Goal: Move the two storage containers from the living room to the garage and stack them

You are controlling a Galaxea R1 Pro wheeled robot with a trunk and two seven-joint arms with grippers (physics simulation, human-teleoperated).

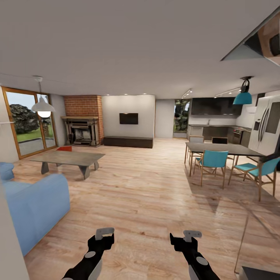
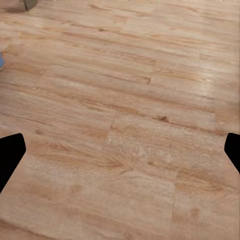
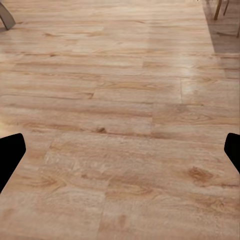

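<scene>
So, robot's parked in the living room on the wood plank floor (image 1: 155, 194), both arms low and forward, looks like a carry-free travel pose rather than a reach. The left gripper (image 1: 104, 233) and right gripper (image 1: 192, 234) hang over bare planks with nothing near them. In both wrist views the fingertips sit at opposite edges of the frame with only floor between: jaws spread wide, holding and touching nothing.

One storage container (image 1: 64, 148) shows as a small orange-red patch on the floor beyond the grey coffee table (image 1: 68, 158), in front of the brick fireplace (image 1: 82, 120), well apart from the robot. Can't spot the second one; may be hidden behind the table or the blue sofa (image 1: 35, 206).

My read: task barely begun, nothing picked up. Next move needs a drive past the coffee table toward the fireplace; tight gap between sofa and table is the collision risk.
</scene>
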